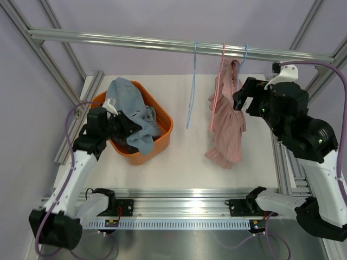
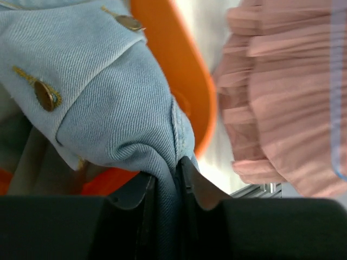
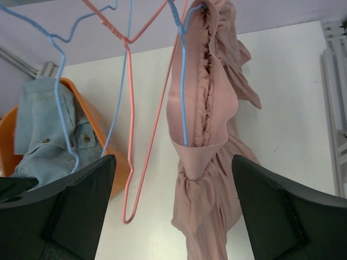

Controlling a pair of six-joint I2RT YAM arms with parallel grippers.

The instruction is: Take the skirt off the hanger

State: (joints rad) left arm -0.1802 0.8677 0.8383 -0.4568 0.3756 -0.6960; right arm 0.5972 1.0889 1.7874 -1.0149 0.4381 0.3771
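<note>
The pink pleated skirt [image 3: 209, 135] hangs straight down from a thin blue wire hanger [image 3: 183, 81], far right. The right gripper [image 3: 172, 158] is nearer, jaws wide and empty, with the waistband dead ahead. The left gripper [image 2: 176, 162] is clamped on light blue denim [image 2: 108, 108].

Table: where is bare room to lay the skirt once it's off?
Bare table lies between the basket and the skirt, down to the near rail. Crowded: the basket, full of denim, and the right side, where the skirt hangs by the right gripper.
</note>
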